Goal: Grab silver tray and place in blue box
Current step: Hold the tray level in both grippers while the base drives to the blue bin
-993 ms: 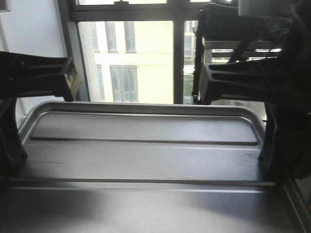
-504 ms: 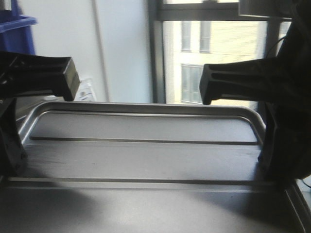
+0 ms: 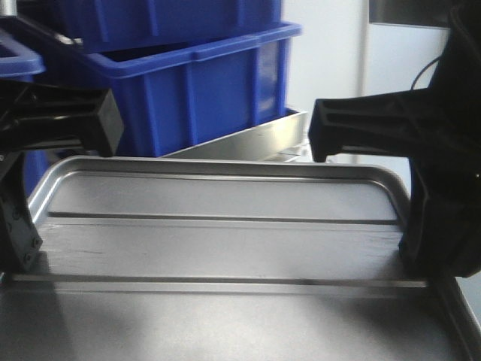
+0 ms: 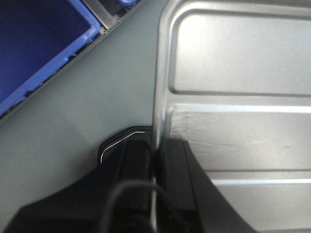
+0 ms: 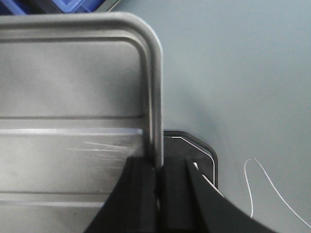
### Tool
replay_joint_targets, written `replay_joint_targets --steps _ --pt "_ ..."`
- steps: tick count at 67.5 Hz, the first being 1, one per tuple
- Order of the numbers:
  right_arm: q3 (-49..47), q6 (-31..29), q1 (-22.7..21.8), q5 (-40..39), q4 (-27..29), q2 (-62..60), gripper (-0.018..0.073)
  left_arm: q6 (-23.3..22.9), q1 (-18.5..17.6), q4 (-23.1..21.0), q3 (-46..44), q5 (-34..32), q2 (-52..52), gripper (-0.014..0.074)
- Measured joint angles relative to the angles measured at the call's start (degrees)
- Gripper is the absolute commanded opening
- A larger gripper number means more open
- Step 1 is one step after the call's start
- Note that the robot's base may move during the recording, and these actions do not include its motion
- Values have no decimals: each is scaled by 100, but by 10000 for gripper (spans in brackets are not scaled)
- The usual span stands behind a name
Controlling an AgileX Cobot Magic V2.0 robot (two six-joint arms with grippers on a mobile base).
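Note:
The silver tray [image 3: 225, 241] fills the lower front view, held level and clear of the grey floor, its two long ridges running across. My left gripper [image 3: 22, 252] is shut on the tray's left rim; the left wrist view shows both fingers of the left gripper [image 4: 154, 153] pinching the rolled edge of the silver tray [image 4: 233, 73]. My right gripper [image 3: 417, 256] is shut on the right rim, as is clear where the right gripper [image 5: 158, 170] clamps the silver tray [image 5: 73, 82]. The blue box [image 3: 188, 98] stands just beyond the tray's far edge; a corner of the blue box [image 4: 34, 48] shows at upper left.
A second blue crate [image 3: 150, 19] is stacked above the blue box, and another blue rim [image 3: 19, 56] shows at far left. A duller grey pan [image 3: 255, 139] lies behind the tray's far edge beside the box. A thin white wire [image 5: 262, 184] lies on the grey floor.
The background has swept from the window to a white wall to the blue crates, so the view has turned left. The tray has stayed fixed between both grippers.

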Motion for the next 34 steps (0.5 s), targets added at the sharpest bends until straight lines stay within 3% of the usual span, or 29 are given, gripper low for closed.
replay_joint_targets --steps 34 --pt "0 0 0 -10 0 0 54 0 0 0 0 0 0 -8"
